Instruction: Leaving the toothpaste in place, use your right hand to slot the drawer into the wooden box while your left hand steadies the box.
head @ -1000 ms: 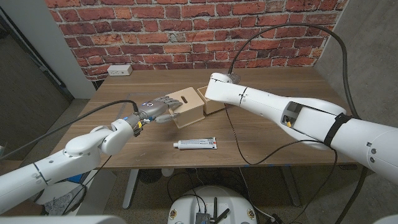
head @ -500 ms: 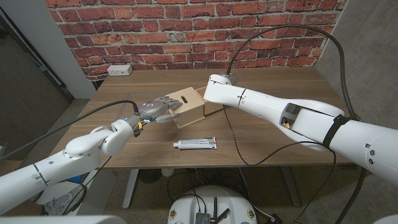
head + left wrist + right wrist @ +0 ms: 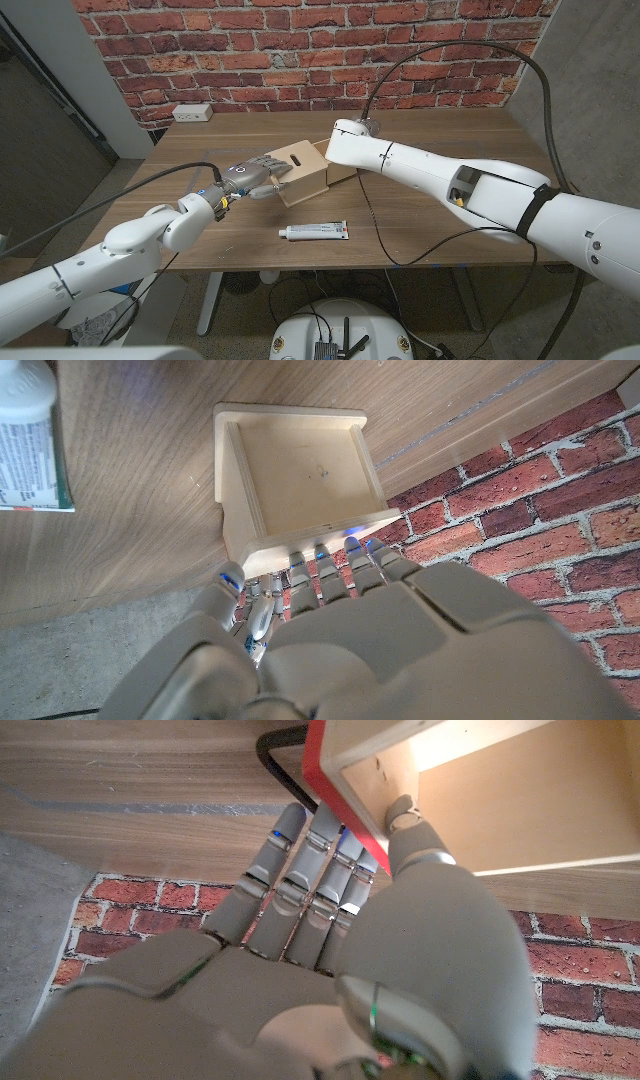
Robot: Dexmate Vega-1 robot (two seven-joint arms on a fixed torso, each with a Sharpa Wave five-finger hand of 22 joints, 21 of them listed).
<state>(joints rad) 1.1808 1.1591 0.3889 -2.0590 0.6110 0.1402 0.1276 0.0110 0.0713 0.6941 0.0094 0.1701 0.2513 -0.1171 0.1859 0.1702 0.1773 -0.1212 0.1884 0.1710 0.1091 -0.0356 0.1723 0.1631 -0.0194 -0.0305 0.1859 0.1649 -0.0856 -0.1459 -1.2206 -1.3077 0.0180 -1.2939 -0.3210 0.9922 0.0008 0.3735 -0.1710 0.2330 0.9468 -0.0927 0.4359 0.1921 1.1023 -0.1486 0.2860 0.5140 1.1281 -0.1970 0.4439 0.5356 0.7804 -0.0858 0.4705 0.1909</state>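
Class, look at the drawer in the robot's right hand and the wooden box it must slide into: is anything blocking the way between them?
Nothing visible blocks it. The right hand grips the drawer at its red edge, right beside the wooden box. The left hand rests on the box's top left edge, and the toothpaste lies nearer the table's front edge, out of the drawer's path.

Left arm extended from lower left, forearm angled up toward table centre. Left hand [image 3: 252, 176] held with fingers [image 3: 330, 565] stretched forward, tips resting on top edge of wooden box [image 3: 303, 170]. Right arm reached across from lower right, elbow bent, wrist brought low behind box. Right hand [image 3: 330, 910] clamped on drawer [image 3: 400, 780], fingers under red edge, thumb pressed on inner face.
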